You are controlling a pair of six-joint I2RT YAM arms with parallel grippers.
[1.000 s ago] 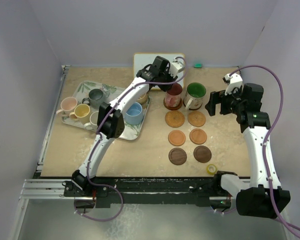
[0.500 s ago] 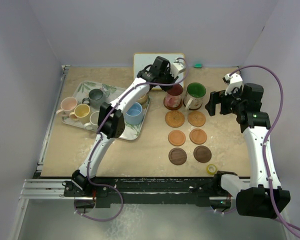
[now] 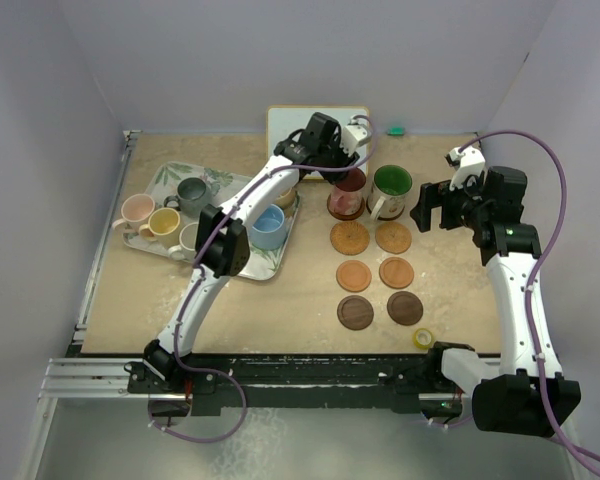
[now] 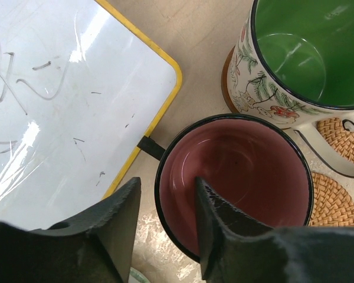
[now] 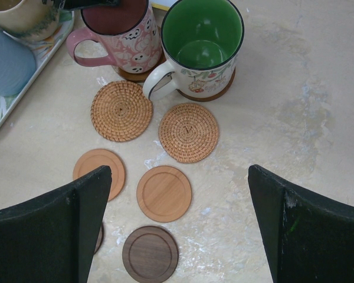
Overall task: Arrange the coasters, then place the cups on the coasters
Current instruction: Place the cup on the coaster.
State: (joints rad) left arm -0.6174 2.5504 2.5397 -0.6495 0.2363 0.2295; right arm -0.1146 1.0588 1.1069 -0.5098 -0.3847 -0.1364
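Since the left end effector (image 4: 166,190) has just released the red mug (image 4: 242,171) beside the green mug (image 4: 307,53), both stand placed; the right end effector (image 5: 178,177) gapes empty.

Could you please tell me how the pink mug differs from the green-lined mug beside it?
The pink mug is dark red inside; the green-lined mug is green inside. The pink mug's outside is pink with white figures, the green-lined mug's white with plants. The left claw straddles the pink mug's rim; the green-lined mug has no claw on it. Both stand upright and empty, each on a coaster.
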